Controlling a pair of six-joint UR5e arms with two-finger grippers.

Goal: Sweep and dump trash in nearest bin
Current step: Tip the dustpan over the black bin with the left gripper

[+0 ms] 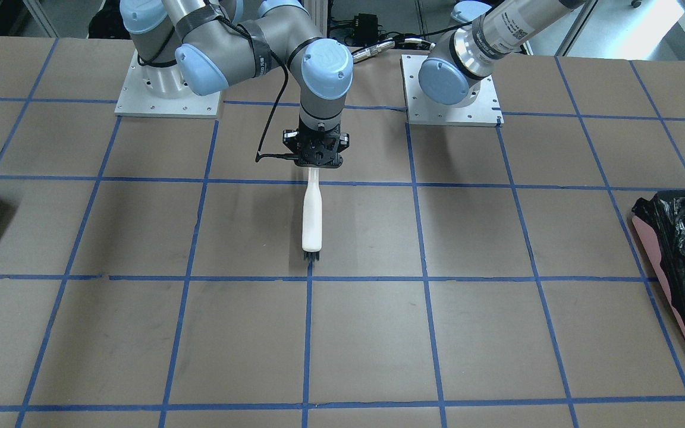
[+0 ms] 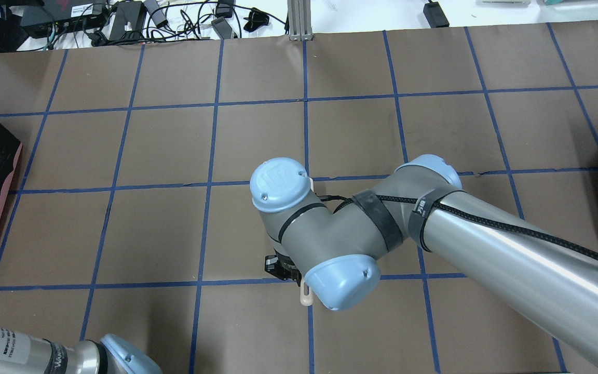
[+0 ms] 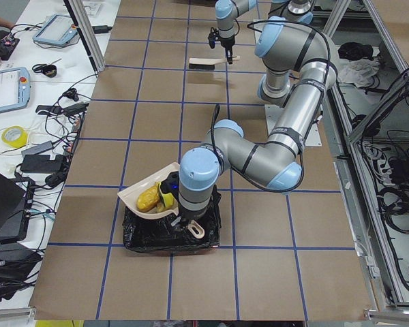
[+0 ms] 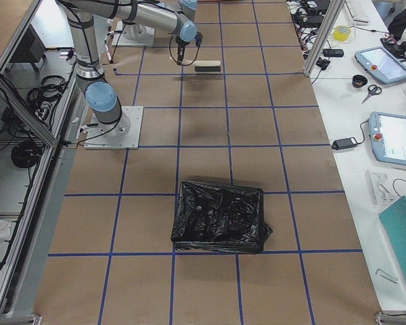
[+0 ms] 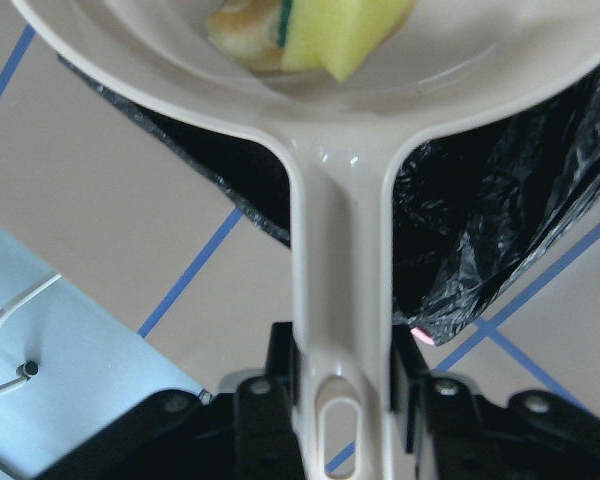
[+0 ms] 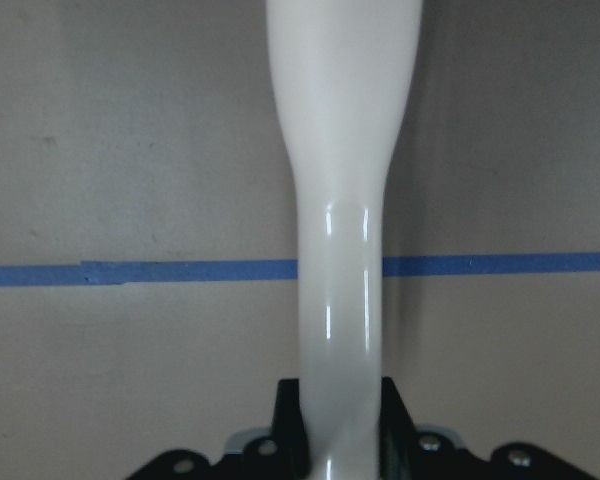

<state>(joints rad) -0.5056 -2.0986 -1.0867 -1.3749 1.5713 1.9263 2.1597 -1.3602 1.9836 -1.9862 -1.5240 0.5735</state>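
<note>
We see the left tool (image 5: 342,378) clenched on the handle of a cream dustpan (image 5: 338,230), one finger on each side of it. The dustpan hangs over the edge of the bin (image 3: 150,240), a pink-sided container lined with crinkled black plastic that sits at the robot's left end of the tabletop (image 1: 140,333). A yellow sponge (image 5: 342,32) with a green face lies in the pan. Beside it is an orange-brown scrap (image 5: 242,35) that could be a peel; the wrist view is too close for us to be sure.

The right tool (image 1: 313,169) grips the narrow end of a white brush (image 1: 312,217) near the middle of the tabletop, well apart from the bin. The brush points away from the robot's base, with its dark bristles (image 1: 311,257) just beside a line of blue tape (image 1: 200,277). We cannot tell whether the bristles touch the tabletop.

A second black-lined container (image 4: 220,215) stands at the robot's right end.
</note>
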